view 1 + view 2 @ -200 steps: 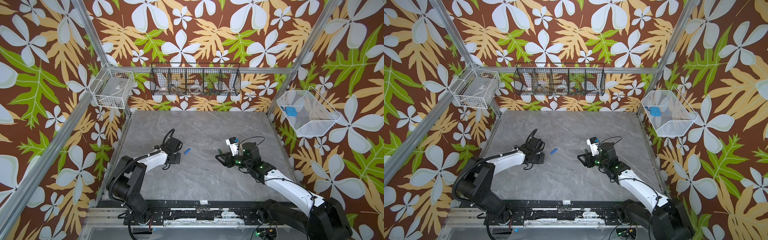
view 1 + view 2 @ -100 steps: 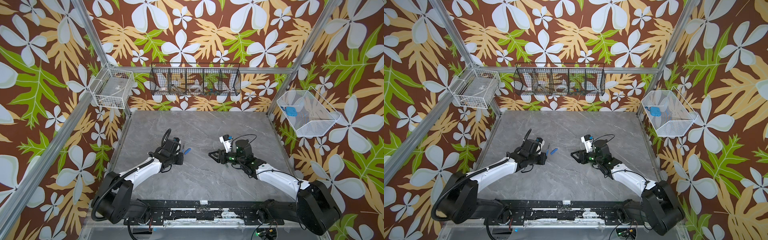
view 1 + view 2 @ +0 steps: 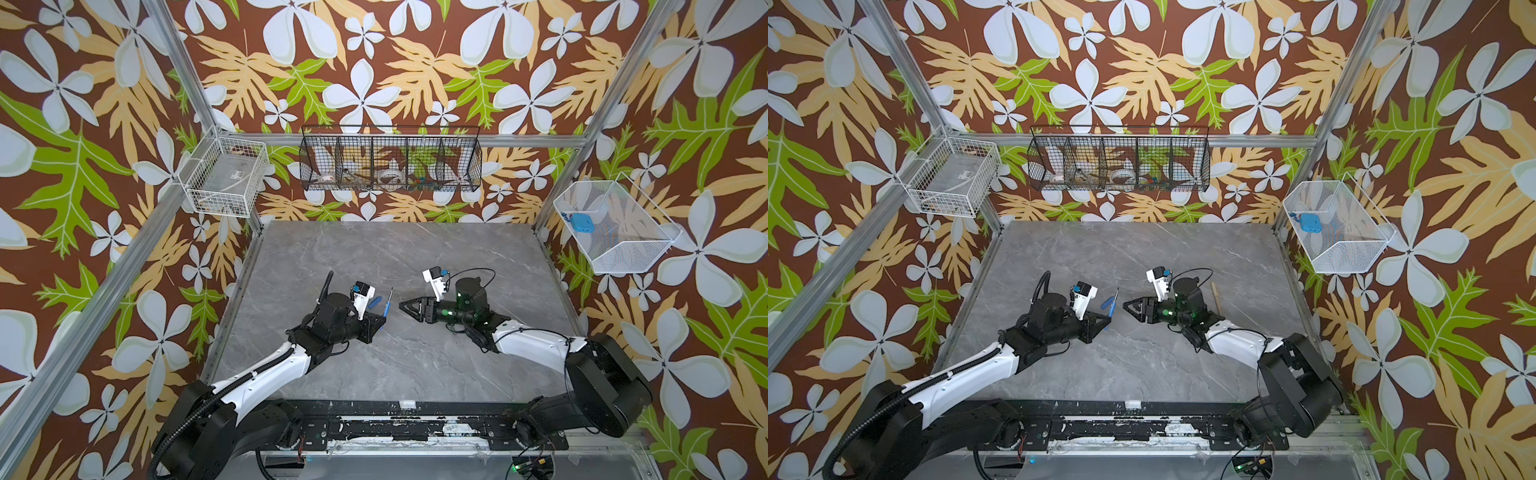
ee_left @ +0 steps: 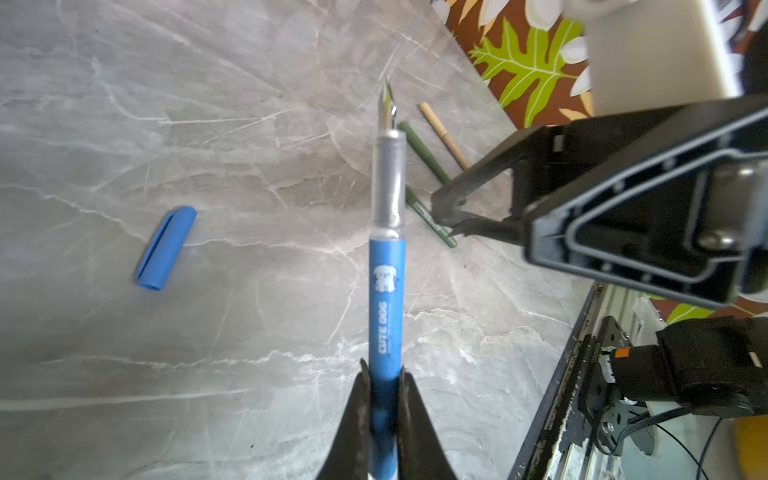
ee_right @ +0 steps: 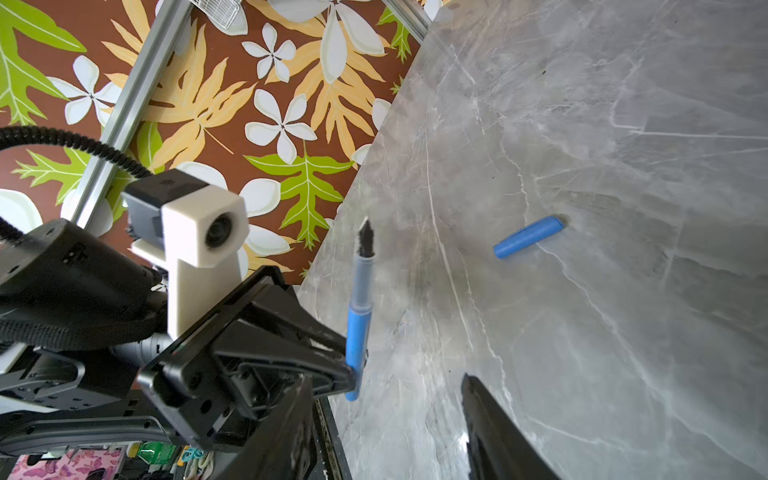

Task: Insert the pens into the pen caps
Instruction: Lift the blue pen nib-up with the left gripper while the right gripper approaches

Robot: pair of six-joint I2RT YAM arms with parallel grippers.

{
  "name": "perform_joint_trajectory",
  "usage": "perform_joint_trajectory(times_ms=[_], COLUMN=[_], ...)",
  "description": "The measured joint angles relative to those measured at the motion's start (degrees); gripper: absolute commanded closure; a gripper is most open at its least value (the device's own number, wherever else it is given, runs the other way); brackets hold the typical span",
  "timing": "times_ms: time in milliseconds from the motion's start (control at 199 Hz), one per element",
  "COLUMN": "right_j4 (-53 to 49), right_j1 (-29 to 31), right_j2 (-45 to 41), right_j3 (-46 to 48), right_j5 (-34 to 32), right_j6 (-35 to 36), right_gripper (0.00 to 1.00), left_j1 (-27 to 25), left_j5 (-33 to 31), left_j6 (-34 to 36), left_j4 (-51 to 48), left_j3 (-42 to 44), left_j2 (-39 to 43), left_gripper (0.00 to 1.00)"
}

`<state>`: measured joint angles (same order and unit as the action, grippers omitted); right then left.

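- The left gripper [image 3: 382, 318] is clamping tight on the tail of the blue pen [image 3: 387, 303]. It is holding the pen off the bench [image 3: 374, 249], about midway between the left and right edges, with the nib end pointing away from the front edge.
- The left wrist view is giving detail the top views are losing: a white dog print and lettering on the barrel, a clear grip section and a metal nib.
- The blue cap [image 4: 166, 249] is lying flat on the bench left of the pen and apart from it. Both wrist views are showing it whole; in both top views it is sitting tight against the wrist camera.
- The right gripper [image 5: 386, 378] is facing the pen from the right, its jaws standing wide with nothing between them.
- The tan pen [image 3: 1216, 294] is peeking out behind the right arm in a top view, toward the right edge.
- The left wrist view is also showing a green pen [image 4: 424, 151] and a second green pen [image 4: 424, 210] lying beside the tan pen.
- The bench is looking like a glossy grey marble slab with pale veins. The cap is a stubby tube with a straight clip, and the gripper fingers are black open triangular frames.
- The white wire basket [image 3: 224, 178] on the left wall is holding a pale boxy thing, too unclear to name.
- The black wire basket [image 3: 390, 160] on the back wall is divided into compartments holding white rings and small bits.
- The white mesh basket [image 3: 615, 241] on the right wall is holding a blue box [image 3: 579, 222].
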<state>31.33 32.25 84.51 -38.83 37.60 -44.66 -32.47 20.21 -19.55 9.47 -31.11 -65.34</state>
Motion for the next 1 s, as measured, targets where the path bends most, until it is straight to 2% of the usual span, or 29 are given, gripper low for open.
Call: perform_joint_trajectory(times_ms=[532,758,1004], right_j4=[4.3,4.9,5.0], right_j1=[1.6,1.9,2.0], right_j2=[4.9,6.7,7.6], right_j3=[-3.4,-5.7,-6.2], right_j5=[1.0,1.4,1.6], right_j6=[-1.6,-1.8,-2.6], right_gripper=[0.45,0.55,0.70], left_j1=[-0.6,-0.7,-0.7], left_j5=[2.8,3.9,4.0], left_j6=[-0.7,-0.6,-0.2], left_j4=[3.8,4.3,4.4], left_j3=[1.4,2.1,2.6], left_j2=[0.1,0.5,0.9], left_gripper=[0.99,0.99,0.98])
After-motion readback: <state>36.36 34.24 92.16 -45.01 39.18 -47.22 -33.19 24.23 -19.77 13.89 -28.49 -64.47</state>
